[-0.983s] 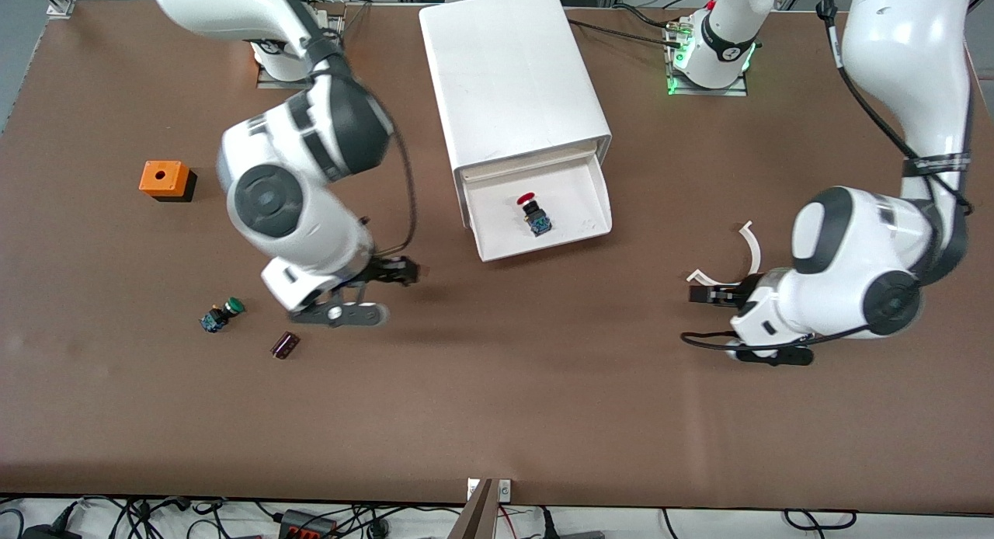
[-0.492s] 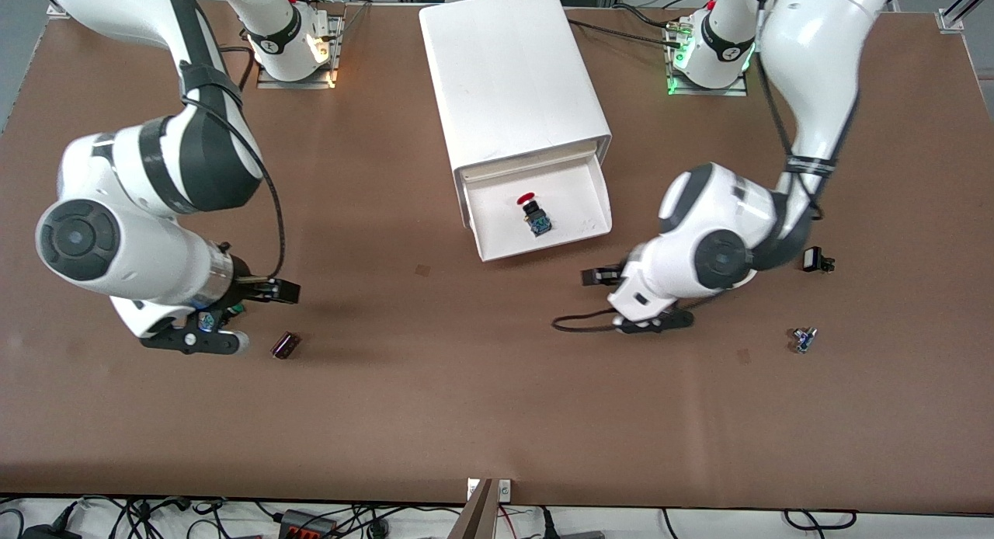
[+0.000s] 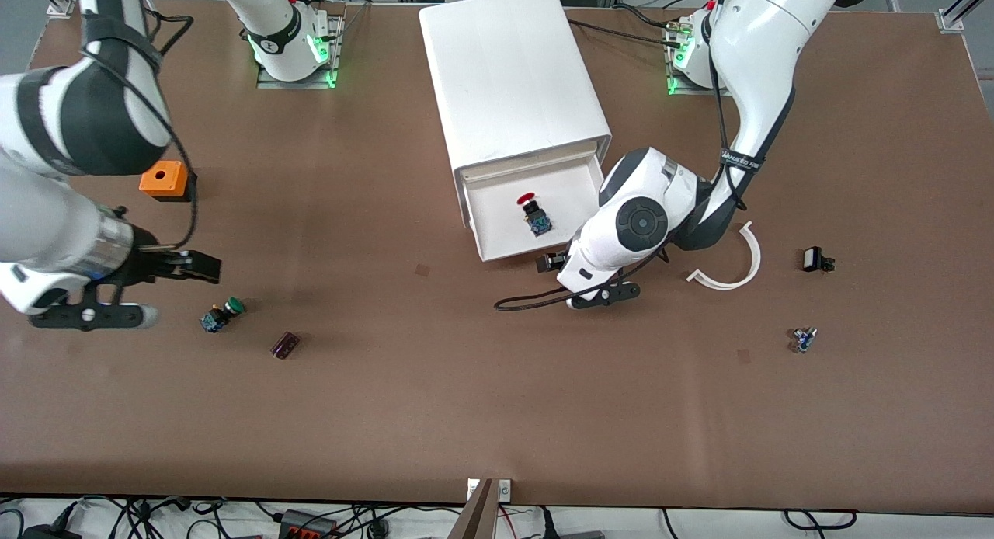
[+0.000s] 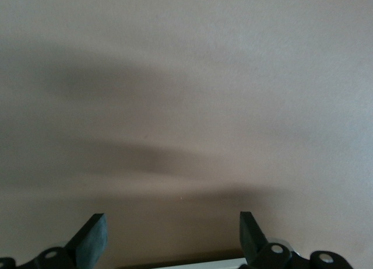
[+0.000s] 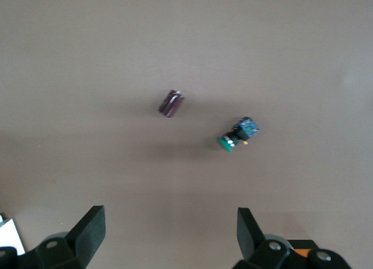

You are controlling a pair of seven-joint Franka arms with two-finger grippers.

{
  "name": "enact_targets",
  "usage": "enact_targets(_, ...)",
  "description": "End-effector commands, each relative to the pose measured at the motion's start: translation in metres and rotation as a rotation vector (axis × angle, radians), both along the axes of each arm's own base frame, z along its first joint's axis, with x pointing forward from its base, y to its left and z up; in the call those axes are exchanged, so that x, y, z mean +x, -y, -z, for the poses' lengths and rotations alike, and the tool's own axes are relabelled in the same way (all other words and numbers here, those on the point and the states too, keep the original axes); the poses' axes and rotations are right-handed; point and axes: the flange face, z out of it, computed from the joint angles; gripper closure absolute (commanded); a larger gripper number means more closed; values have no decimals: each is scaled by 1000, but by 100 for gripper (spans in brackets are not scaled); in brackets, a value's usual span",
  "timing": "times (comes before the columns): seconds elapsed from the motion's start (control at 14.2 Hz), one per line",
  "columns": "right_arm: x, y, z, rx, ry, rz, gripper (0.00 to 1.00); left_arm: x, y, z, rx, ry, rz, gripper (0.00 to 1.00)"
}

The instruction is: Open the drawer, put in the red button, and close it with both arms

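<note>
The white cabinet (image 3: 512,73) stands at the table's middle near the robots' bases. Its top drawer (image 3: 598,205) is pulled open, and the red button (image 3: 530,210) lies inside it. My left gripper (image 3: 552,262) is open and empty, low at the drawer's front edge, near the corner toward the left arm's end. In the left wrist view the open gripper (image 4: 172,229) has bare table ahead and a strip of the drawer (image 4: 192,262) between its fingers. My right gripper (image 3: 196,268) is open and empty over the table near the green-capped switch (image 3: 222,314).
The right wrist view shows its open gripper (image 5: 171,222), the green-capped switch (image 5: 237,135) and a dark maroon part (image 5: 171,102). An orange box (image 3: 164,179), the maroon part (image 3: 285,345), a white curved strip (image 3: 734,273), a black part (image 3: 814,259) and a small blue part (image 3: 802,339) lie on the table.
My left arm has swung in from its end of the table to the drawer's front edge. My right arm has drawn back toward its end, uncovering the green-capped switch. The red button has not moved.
</note>
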Motion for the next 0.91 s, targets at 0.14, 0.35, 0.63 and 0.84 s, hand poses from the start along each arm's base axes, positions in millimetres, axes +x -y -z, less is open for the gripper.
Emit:
enact_targets(0.14, -21, 57, -49, 17, 56, -15, 0, -39, 29, -21, 65, -81, -17, 0)
enact_targets(0.35, -40, 89, -69, 18, 65, 10, 0, -62, 40, -17, 95, -156, 36, 0)
enact_targets(0.63, -81, 92, -72, 19, 39, 1, 0, -86, 54, -9, 117, -202, 74, 0)
enact_targets(0.84, -92, 91, -71, 19, 30, 0, 0, -98, 67, -14, 108, -209, 81, 0)
